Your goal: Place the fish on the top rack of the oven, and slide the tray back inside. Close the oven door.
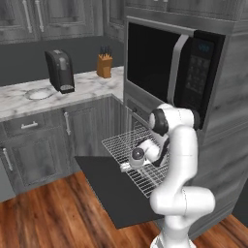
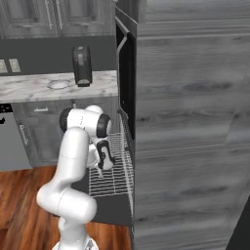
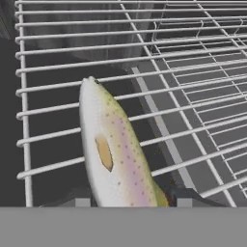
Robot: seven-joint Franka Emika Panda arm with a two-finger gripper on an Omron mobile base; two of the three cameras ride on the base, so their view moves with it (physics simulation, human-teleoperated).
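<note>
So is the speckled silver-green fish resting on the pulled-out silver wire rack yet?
Cannot tell. In the hand view the fish lies across the wire rack, between the gripper fingertips, but no contact or gap shows plainly.

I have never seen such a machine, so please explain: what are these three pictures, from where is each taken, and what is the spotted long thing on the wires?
The white jointed machine is a robot arm in a simulated kitchen. Two pictures come from cameras riding on its base, behind it to the left and right. The third comes from a camera on its hand.

The oven door is folded down open, and the top rack, a silver wire grid, is pulled out over it. The spotted thing is the fish, lying on the rack between the gripper fingertips. Whether the gripper is gripping it or letting go, I cannot tell.
</note>
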